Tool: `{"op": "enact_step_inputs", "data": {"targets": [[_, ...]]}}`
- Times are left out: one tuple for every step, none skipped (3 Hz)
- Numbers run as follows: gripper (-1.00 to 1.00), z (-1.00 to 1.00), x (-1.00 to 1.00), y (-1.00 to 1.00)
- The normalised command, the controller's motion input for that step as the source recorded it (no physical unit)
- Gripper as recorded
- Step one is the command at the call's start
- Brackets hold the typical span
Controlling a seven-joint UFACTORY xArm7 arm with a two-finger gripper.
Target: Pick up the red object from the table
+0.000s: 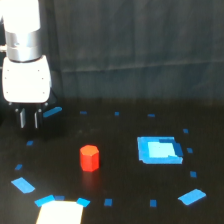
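We see gripper (28,119) at upper left, jaws narrowly parted, holding nothing. One red object (89,158) stands free on tabletop (120,200), well apart. One blue square (159,150), one white patch (60,213).

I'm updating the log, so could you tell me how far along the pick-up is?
Nothing looks done: the red object stands on the table, untouched. In hand: the gripper hangs empty toward the exterior view's left, apart from it. Left: approach, grasp, lift.
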Motion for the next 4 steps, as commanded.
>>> {"op": "enact_step_inputs", "data": {"targets": [[0.84,-0.6,0.99,1.0],[1.0,-0.74,0.66,0.47],[1.0,-0.69,1.0,0.85],[1.0,-0.37,0.98,-1.0]]}}
